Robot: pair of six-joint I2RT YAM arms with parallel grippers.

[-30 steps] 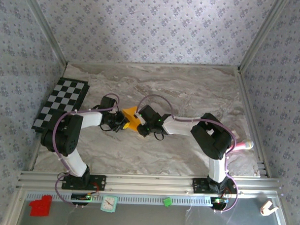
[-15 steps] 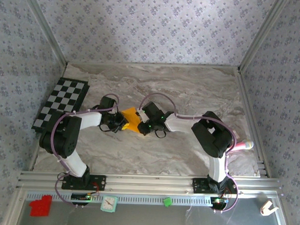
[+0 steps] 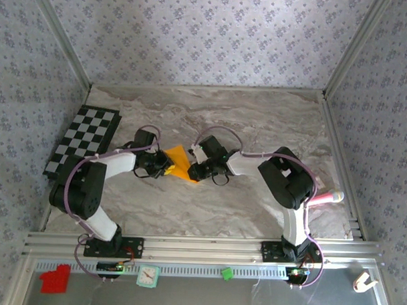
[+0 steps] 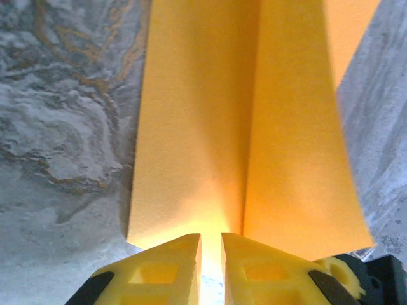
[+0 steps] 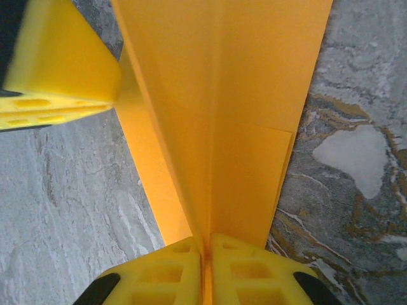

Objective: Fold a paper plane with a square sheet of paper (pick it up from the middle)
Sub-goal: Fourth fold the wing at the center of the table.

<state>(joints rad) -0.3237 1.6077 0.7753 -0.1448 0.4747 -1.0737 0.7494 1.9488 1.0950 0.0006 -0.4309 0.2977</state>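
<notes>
The paper [image 3: 178,162] sits right of the checkered mat [image 3: 83,140], well apart from it, out on the grey marbled surface [image 3: 258,121], and I have it between my two sets of fingers. It is thin, matte orange stock, folded lengthwise into a long narrow shape with straight edges and sharp creases. Through my right wrist camera, one raised fold runs down the middle and a shorter layer ends in a square corner on the side away from the mat. My right fingers [image 5: 205,257] are pressed together with that central fold pinched between their tips, so this end of the paper is firmly held. My left fingers [image 4: 211,249], on the mat side of the paper, are close to closed, with a slim slit between the yellow tips. A crease of the paper runs down beside that slit, behind one fingertip, but I cannot tell whether the tips clamp the paper or only flank it. All four fingers are blocky yellow plastic with moulded hollow cells. From above, the paper widens away from me and narrows to a point at its near end.
</notes>
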